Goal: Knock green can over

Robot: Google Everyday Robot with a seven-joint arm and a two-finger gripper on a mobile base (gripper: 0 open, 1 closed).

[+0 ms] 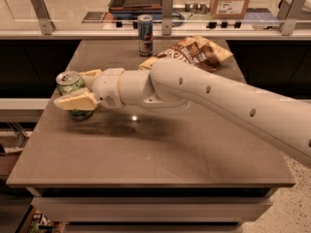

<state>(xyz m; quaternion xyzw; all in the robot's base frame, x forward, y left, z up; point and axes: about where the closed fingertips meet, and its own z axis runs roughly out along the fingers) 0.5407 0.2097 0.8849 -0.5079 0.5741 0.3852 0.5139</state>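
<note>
Dim warm light, glare on table (146, 154), soft shadow beneath end effector (73, 88) at green can (68, 83).

1 tall blue-and-silver can (145, 34) stands upright near the grey-brown tabletop's (146, 154) far edge, beside 1 crumpled brown snack bag (197, 52).

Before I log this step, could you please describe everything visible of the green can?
The short pale-green metal soda can with a silver pull-tab top stands roughly upright near the brown table's left edge. The gripper straddles it with open cream fingers: one crosses its front, seemingly touching, the other sits behind it.
</note>
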